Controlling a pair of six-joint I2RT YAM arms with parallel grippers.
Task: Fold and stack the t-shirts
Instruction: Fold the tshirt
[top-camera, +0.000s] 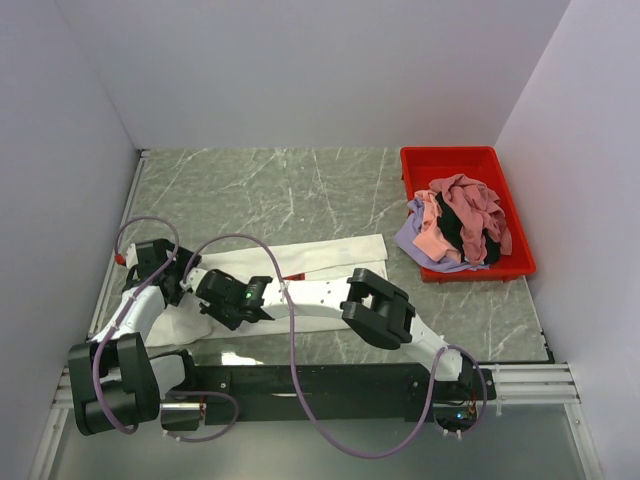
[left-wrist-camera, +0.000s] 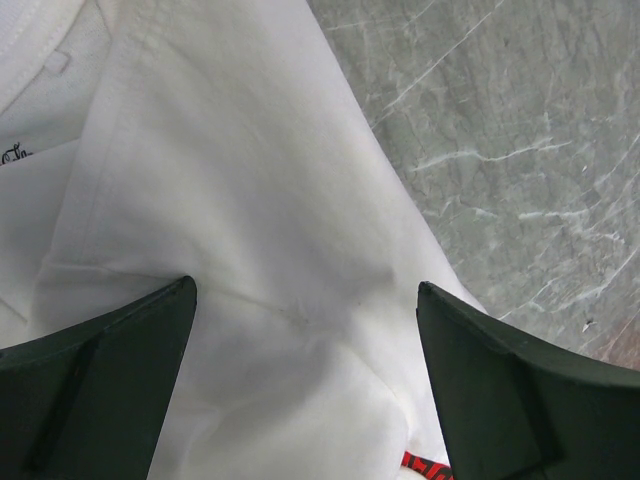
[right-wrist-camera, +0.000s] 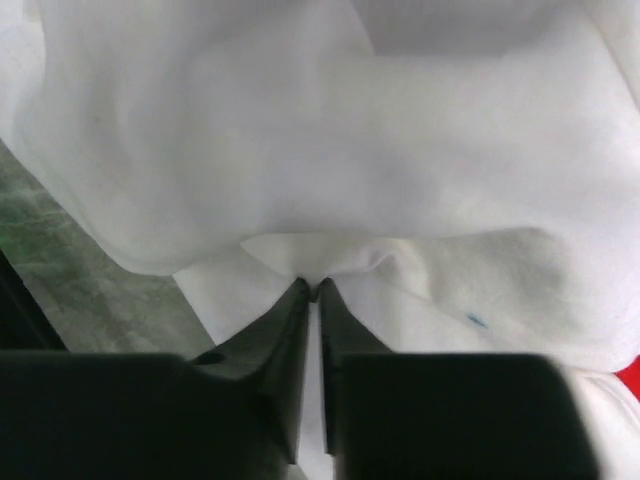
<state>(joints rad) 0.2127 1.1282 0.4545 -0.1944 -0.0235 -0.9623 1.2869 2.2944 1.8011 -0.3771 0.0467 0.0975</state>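
A white t-shirt (top-camera: 330, 258) lies as a long folded strip across the middle of the table, with a bit of its red print (top-camera: 293, 277) showing. My right gripper (right-wrist-camera: 315, 285) is shut on a fold of its white cloth (right-wrist-camera: 330, 150); in the top view it sits at the shirt's left end (top-camera: 210, 310). My left gripper (left-wrist-camera: 305, 290) is open, its fingers (left-wrist-camera: 110, 370) wide apart just above the white shirt (left-wrist-camera: 230, 200) near the collar. It holds nothing. It shows at the far left in the top view (top-camera: 185, 275).
A red plastic bin (top-camera: 450, 155) stands at the back right, holding a heap of pink (top-camera: 465, 205) and lavender (top-camera: 415, 238) tees with something black among them. White walls close in the marble table (top-camera: 260, 190) on three sides. Cables loop over both arms.
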